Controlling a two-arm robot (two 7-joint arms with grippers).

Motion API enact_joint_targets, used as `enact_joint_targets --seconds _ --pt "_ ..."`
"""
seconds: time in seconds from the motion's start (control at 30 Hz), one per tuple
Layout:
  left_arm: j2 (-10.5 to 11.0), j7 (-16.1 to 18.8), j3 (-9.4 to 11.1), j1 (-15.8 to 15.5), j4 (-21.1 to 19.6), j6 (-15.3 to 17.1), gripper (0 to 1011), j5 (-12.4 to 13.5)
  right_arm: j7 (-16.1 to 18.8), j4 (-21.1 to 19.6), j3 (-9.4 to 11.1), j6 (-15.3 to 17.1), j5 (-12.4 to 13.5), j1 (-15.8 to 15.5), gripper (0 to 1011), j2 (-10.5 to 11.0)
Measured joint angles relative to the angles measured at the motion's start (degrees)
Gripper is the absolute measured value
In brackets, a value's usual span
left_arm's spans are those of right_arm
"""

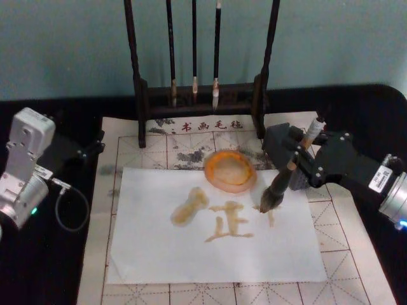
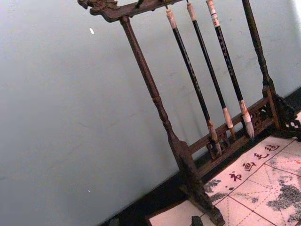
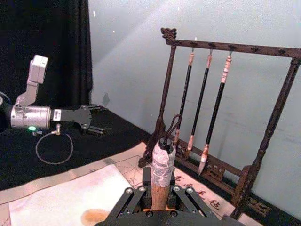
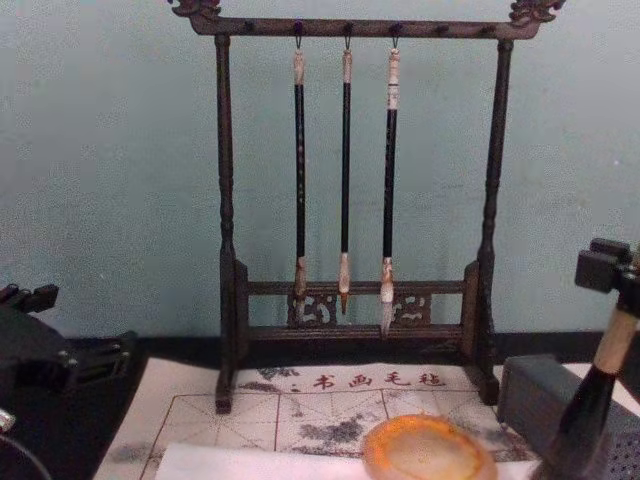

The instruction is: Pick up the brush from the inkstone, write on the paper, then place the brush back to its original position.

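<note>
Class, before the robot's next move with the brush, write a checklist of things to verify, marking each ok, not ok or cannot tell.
1. Grip: right gripper shut on the brush: ok.
2. Tip over the paper, not the felt mat: ok.
3. The inkstone bare for the return: ok.
4. The left gripper parked off the paper, open: ok.
5. Ink left in the bristles: cannot tell.
</note>
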Motion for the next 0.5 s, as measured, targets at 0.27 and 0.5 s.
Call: enact_joint_targets --seconds 0.27,0.5 --pt "0.0 0.0 0.0 0.0 0.0 0.0 1001 0.0 0.7 -0.6 1.0 0.0 -0.9 -0.9 185 -0.6" --pt "0.0 0.0 0.0 0.0 0.0 0.0 1001 0.0 1.1 -0.4 1.6 0.5 -2.0 -1.1 185 -1.5"
